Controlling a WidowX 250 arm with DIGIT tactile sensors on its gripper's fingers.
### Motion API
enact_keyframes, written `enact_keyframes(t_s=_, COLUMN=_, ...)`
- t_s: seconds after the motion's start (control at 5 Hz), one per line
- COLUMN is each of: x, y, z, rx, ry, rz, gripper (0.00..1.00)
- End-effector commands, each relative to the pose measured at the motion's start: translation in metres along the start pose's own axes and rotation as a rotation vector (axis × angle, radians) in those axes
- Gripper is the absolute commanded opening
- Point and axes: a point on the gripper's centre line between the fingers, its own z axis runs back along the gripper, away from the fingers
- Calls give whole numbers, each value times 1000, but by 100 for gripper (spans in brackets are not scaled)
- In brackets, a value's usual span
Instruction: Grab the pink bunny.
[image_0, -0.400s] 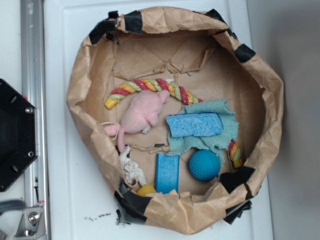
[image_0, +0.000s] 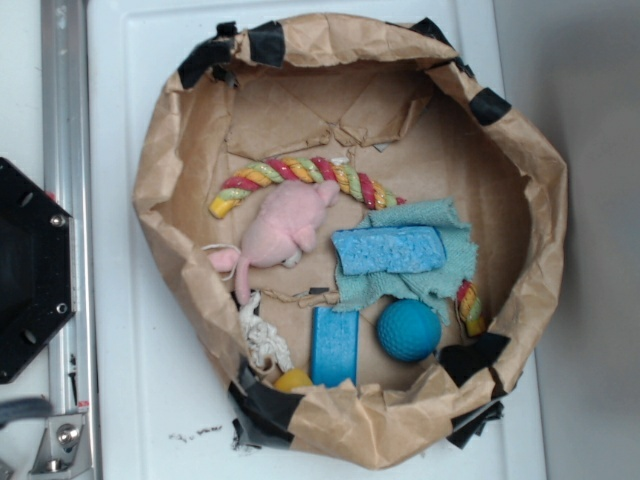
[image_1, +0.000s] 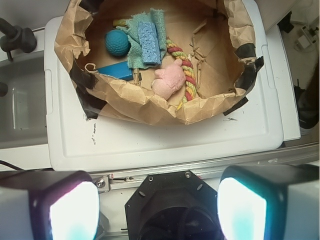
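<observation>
The pink bunny (image_0: 285, 229) is a pale-pink plush lying on the floor of the brown paper-lined bin (image_0: 160, 170), left of centre, just below the twisted rope toy (image_0: 300, 175). In the wrist view the bunny (image_1: 169, 80) lies near the bin's near wall. My gripper (image_1: 157, 207) is open and empty, its two fingers wide apart at the bottom of the wrist view, high above the black robot base (image_1: 172, 205) and well short of the bin. The gripper does not show in the exterior view.
In the bin are a blue sponge (image_0: 388, 250) on a teal cloth (image_0: 445, 225), a blue ball (image_0: 408, 330), a blue block (image_0: 334, 346), a white knotted rope (image_0: 262, 340) and a yellow thing (image_0: 293, 380). The bin stands on a white table (image_0: 130, 380). A metal rail (image_0: 65, 120) and the black base (image_0: 30, 270) lie left.
</observation>
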Motion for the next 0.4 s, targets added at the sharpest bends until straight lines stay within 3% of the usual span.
enact_keyframes(t_s=0.0, x=72, y=1, z=-15, rx=-7, ry=-127, rz=117, gripper=100)
enact_keyframes(t_s=0.2, x=107, y=10, z=-56, rx=-9, ry=-122, rz=87, gripper=100)
